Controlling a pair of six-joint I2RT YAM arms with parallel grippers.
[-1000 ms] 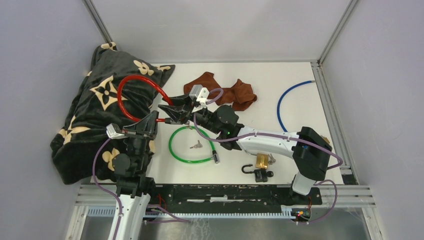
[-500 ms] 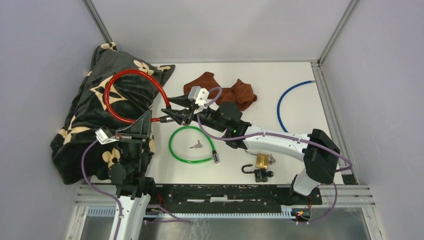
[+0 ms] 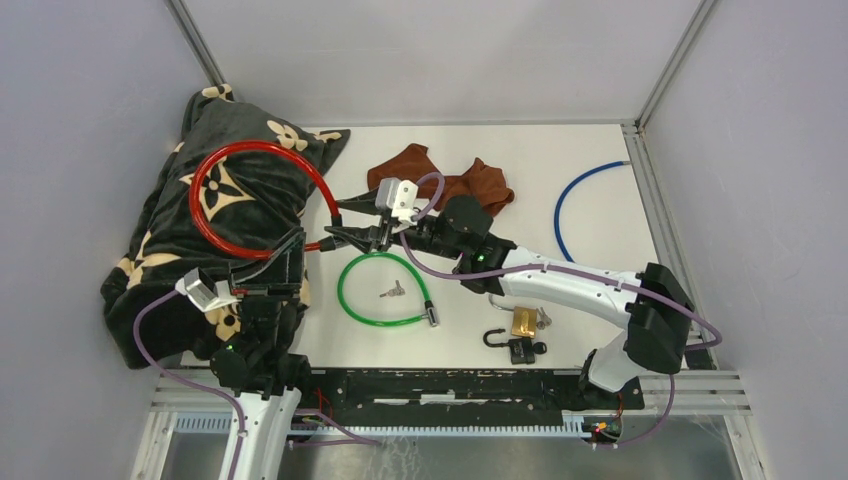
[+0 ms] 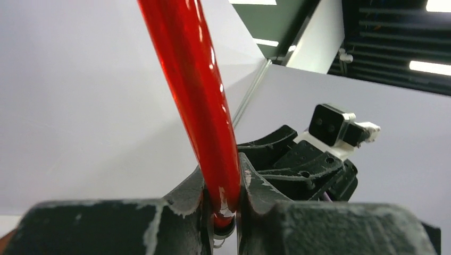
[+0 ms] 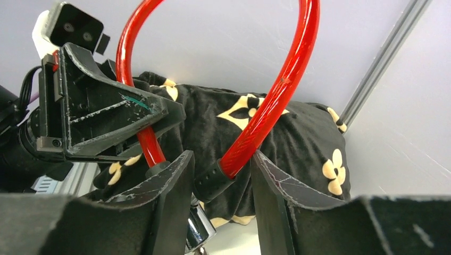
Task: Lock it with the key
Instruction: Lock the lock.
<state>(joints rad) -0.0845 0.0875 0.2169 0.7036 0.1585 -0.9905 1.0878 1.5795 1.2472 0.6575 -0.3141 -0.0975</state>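
Observation:
A red cable lock loops up over the black blanket. My left gripper is shut on one end of the red cable, which rises from between its fingers. My right gripper faces it from the right. In the right wrist view, the cable's other end, a black collar above a chrome cylinder, sits between my right gripper's parted fingers. The red cable leans on the right finger. A small key lies on the table inside a green cable loop.
The black blanket with cream flowers fills the left side. A brown cloth lies behind the right arm and a blue cable at the right. A brass padlock and a black one lie near the front edge.
The left arm has risen and turned, keeping the red loop over the blanket. The right gripper barely moved and its jaws widened round the cable's end.

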